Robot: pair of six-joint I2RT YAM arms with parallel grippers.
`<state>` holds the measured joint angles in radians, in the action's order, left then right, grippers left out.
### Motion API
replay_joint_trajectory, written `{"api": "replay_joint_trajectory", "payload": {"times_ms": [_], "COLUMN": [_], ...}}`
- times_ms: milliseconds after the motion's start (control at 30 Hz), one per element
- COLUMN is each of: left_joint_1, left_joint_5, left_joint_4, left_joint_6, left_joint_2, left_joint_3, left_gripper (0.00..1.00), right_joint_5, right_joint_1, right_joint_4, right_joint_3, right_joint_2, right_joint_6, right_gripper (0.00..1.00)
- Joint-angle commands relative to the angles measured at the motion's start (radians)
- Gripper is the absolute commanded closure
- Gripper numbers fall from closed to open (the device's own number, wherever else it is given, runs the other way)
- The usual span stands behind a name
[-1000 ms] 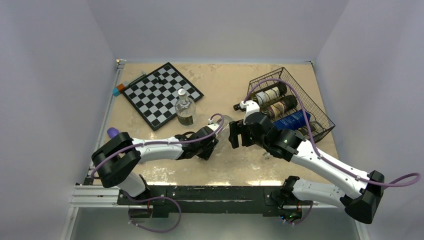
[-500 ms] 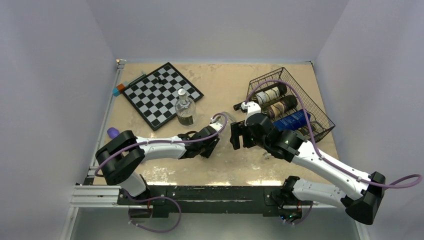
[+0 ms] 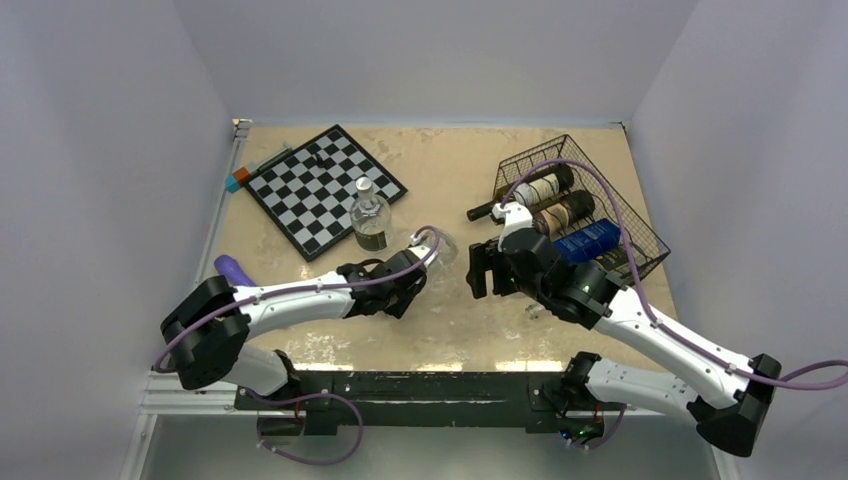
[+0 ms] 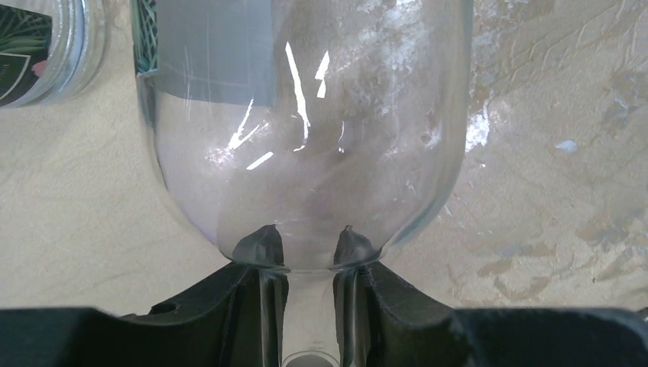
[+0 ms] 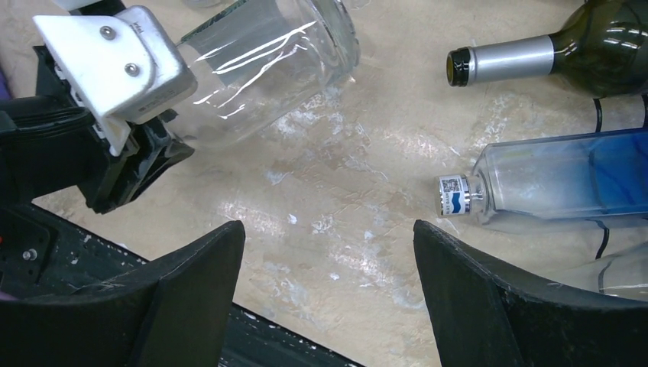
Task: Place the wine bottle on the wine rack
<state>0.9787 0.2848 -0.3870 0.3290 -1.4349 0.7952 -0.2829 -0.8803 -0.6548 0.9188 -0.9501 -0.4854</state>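
A clear glass wine bottle (image 3: 441, 246) with a grey label lies on its side on the table. My left gripper (image 3: 404, 287) is shut on its neck; in the left wrist view the fingertips (image 4: 261, 238) clamp the neck just below the bottle's shoulder (image 4: 306, 115). My right gripper (image 3: 482, 272) is open and empty, hovering just right of the bottle. The right wrist view shows the bottle (image 5: 264, 57) and the left gripper (image 5: 122, 145) at the upper left. The black wire wine rack (image 3: 614, 192) sits at the back right.
The rack holds a dark bottle (image 3: 535, 189), a brown bottle (image 3: 560, 212) and a blue bottle (image 3: 585, 240). A second clear bottle (image 3: 370, 216) stands beside the chessboard (image 3: 310, 190) at the back left. A purple object (image 3: 232, 267) lies near the left edge.
My left arm has drawn back slightly to the left, now holding the bottle's neck. My right gripper has shifted slightly right, staying open.
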Motion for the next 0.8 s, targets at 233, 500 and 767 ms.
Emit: {"api": "replay_joint_trajectory", "payload": {"times_ms": [233, 500, 767], "left_joint_1": [0.005, 0.006, -0.028], "left_joint_5": [0.034, 0.012, -0.097], "left_joint_4": [0.099, 0.144, 0.130], "left_joint_6": [-0.034, -0.062, -0.248], "left_joint_2": [0.189, 0.223, -0.005], "left_joint_3": [0.191, 0.278, 0.586], "left_gripper": [1.00, 1.00, 1.00], "right_joint_5": [-0.077, -0.188, -0.409], "right_joint_1": [0.003, 0.002, 0.010], "right_joint_4": [-0.045, -0.117, -0.331], "right_joint_3": [0.059, 0.106, 0.170], "right_joint_2": [0.070, 0.150, 0.207], "right_joint_6": [-0.039, -0.032, -0.130], "right_gripper": [0.15, 0.15, 0.14]}}
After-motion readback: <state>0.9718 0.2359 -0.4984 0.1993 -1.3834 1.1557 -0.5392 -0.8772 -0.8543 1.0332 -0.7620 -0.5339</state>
